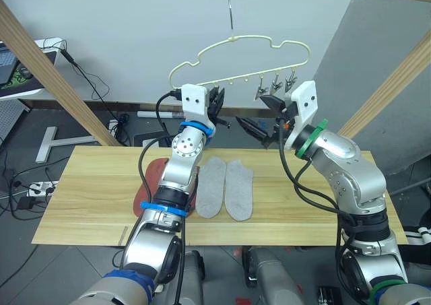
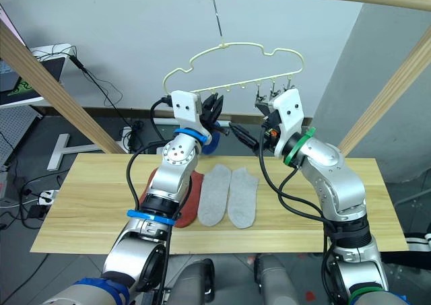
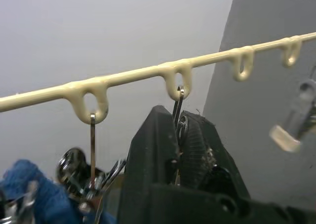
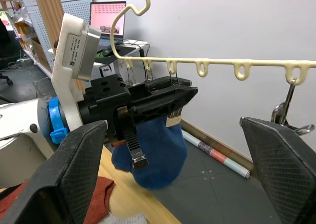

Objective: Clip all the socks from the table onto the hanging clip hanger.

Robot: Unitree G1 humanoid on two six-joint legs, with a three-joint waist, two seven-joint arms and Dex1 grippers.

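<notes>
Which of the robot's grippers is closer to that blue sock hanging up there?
Left. The left gripper is right at the blue sock, at the clip above it; the right gripper hangs a short way off, open.

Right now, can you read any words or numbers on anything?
Label on the left gripper's white housing: there is print, but too small to read.
Laptop screen: pink, text too blurred to read.
No other readable words, not on the clip hanger or the socks.

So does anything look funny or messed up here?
Nothing is spilled or broken. The two grey socks lie neatly side by side on the table, with a rust-red sock half hidden under the left arm. A blue sock hangs bunched by the clip hanger.
</notes>
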